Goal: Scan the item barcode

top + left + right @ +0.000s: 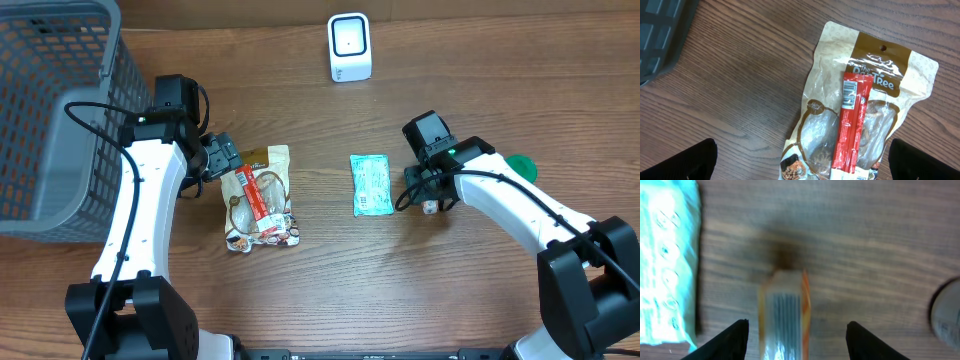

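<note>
**A:** Eyes on the right pincer [797, 330]: jaws parted to a middling width, hanging straight over a small orange-edged pack [785, 312] that lies flat on the counter [870, 240].

**B:** Touching it?

**A:** No. Bare wood shows on both sides between the pack and the fingers [730, 340], so it grips nothing. The pack's face carries fine stripes, too blurred to read.

**B:** Where does that pack sit?

**A:** Right half of the counter, about midway between the far and near edges. A teal packet [369, 184] lies just beside it toward the centre, not touching. A green disc [520, 166] lies near it on the right-edge side.

**B:** And the scanner?

**A:** The white scanner [349, 47] stands at the middle of the far edge, well apart from the pack.

**B:** Over to the left pincer [222, 160].

**A:** Jaws spread wide and empty, hanging above the left edge of a tan treat bag [867, 75] in the left half of the counter. A red stick pack [852, 127] lies on top of the bag, running along its length. It has a printed barcode [851, 95] facing up near its far end.

**B:** The grey thing in the far left corner?

**A:** A grey mesh basket [50, 110], near the left arm and apart from the bag.
</note>
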